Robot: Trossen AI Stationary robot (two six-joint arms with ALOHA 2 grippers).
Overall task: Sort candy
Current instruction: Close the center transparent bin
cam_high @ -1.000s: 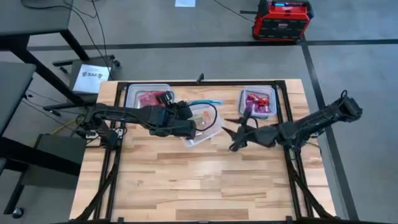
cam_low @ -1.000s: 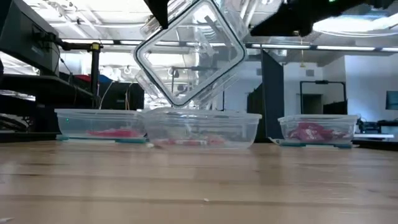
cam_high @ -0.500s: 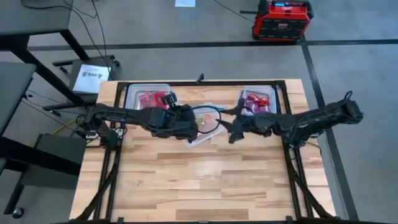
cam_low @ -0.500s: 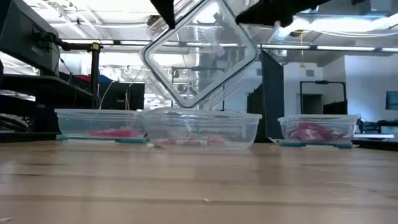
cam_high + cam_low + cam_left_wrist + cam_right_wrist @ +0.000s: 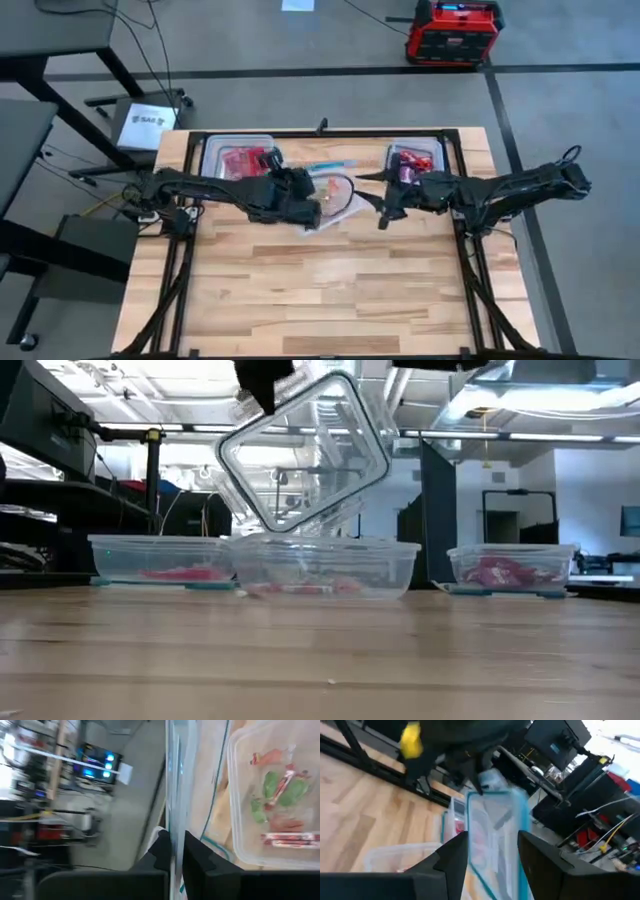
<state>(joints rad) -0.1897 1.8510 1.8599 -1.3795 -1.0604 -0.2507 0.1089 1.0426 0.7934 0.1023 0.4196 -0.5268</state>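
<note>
Left gripper (image 5: 305, 205) clamped on tilted clear lid (image 5: 305, 452) above middle tub (image 5: 325, 565). Right gripper (image 5: 383, 205) just beside, fingers apart, holding nothing. Candy (image 5: 280, 795) in tubs, probably all three.

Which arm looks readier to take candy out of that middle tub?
Probably the right: its gripper is open beside the middle tub, while the left gripper is clamped on the lid.
</note>
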